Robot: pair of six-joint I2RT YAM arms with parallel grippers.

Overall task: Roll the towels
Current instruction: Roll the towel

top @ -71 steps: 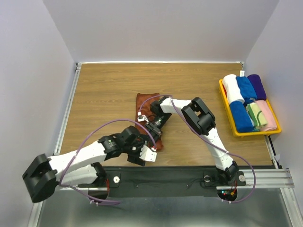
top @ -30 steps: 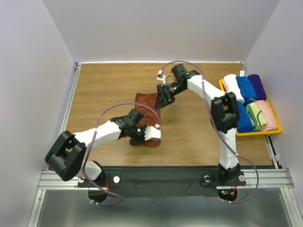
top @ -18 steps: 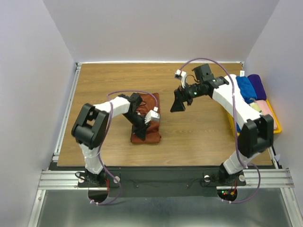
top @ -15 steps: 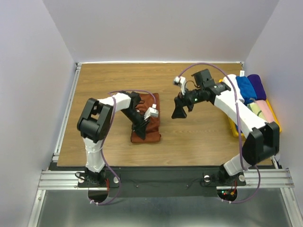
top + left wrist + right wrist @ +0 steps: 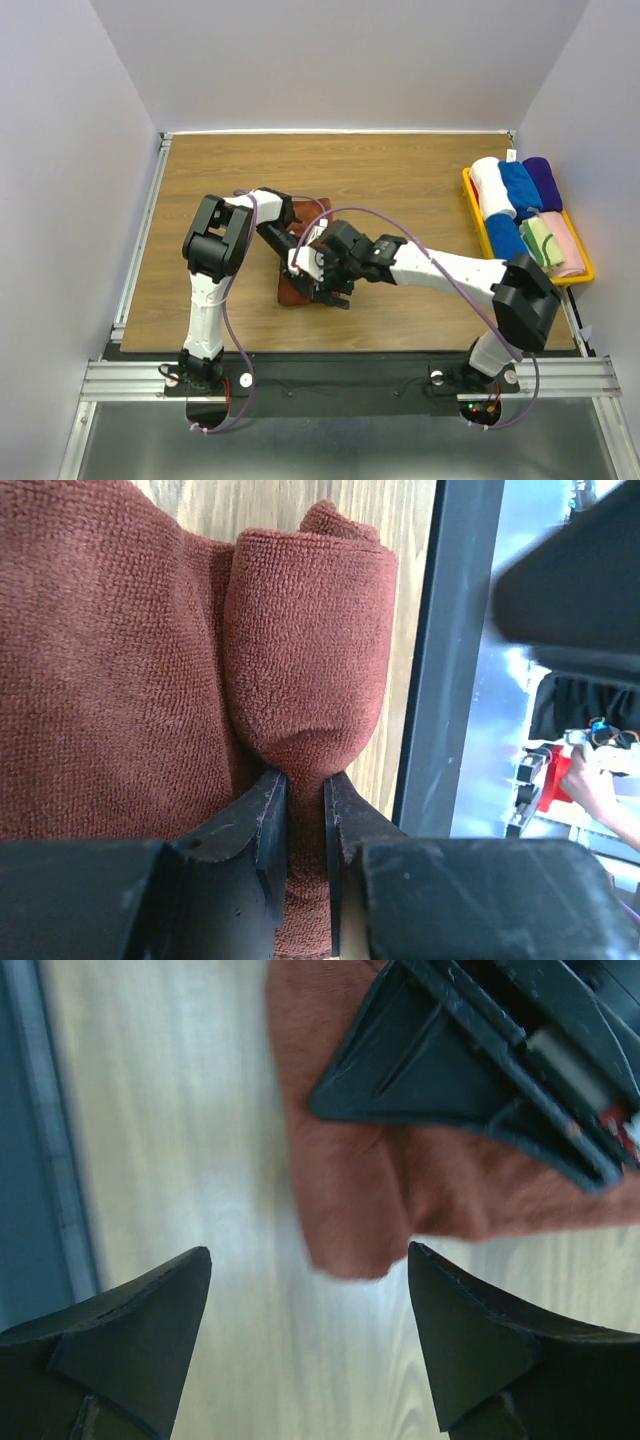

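Note:
The rust-brown towel (image 5: 289, 289) lies on the wooden table, partly rolled, with its thick rolled end (image 5: 310, 650) plain in the left wrist view. My left gripper (image 5: 305, 790) is shut on a fold of this towel just behind the roll; from above, the left gripper (image 5: 303, 260) sits over the cloth. My right gripper (image 5: 310, 1252) is open and hovers over the towel's near corner (image 5: 345, 1225), touching nothing; from above, the right gripper (image 5: 323, 290) is beside the left one. The cream towel with green patches (image 5: 541, 243) lies rolled in the tray.
A yellow tray (image 5: 530, 283) at the right edge holds rolled white (image 5: 489, 185), blue (image 5: 520, 186), purple (image 5: 543, 180) and pink (image 5: 566, 246) towels. The left gripper's dark finger (image 5: 450, 1070) crosses the right wrist view. A black rail (image 5: 330, 372) runs along the near edge.
My right arm rose a little over the towel's near edge, its jaws now wide. The left gripper closed on the towel.

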